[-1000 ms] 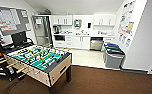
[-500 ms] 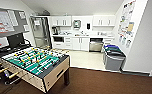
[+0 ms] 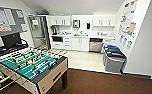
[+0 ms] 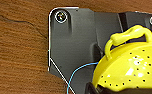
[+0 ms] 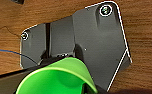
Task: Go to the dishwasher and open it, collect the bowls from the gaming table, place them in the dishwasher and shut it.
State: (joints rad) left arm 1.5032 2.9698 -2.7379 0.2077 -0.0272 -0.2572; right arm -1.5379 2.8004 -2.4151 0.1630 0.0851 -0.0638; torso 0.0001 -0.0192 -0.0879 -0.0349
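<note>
The dishwasher point(image 3: 95, 45) is a steel-fronted unit under the white counter at the far side of the kitchen. From here I can see that its door is closed. In the left wrist view a yellow bowl point(image 4: 132, 67) with small holes and a loop handle hangs over the brown floor, and my left gripper point(image 4: 97, 88) is shut on its rim. In the right wrist view my right gripper point(image 5: 87, 87) holds a bright green bowl point(image 5: 57, 77) in the same way. The gaming table is in view.
A table-football table point(image 3: 29, 65) stands close at the left on brown carpet point(image 3: 104, 82). Grey bins point(image 3: 114, 58) line the right wall. Pale kitchen floor point(image 3: 84, 60) leads to the white cabinets point(image 3: 77, 43), with a steel fridge point(image 3: 38, 32) at the left.
The whole head view has shifted a little, so the camera has moved. The table-football table now sits slightly further left in the picture. The kitchen looks the same.
</note>
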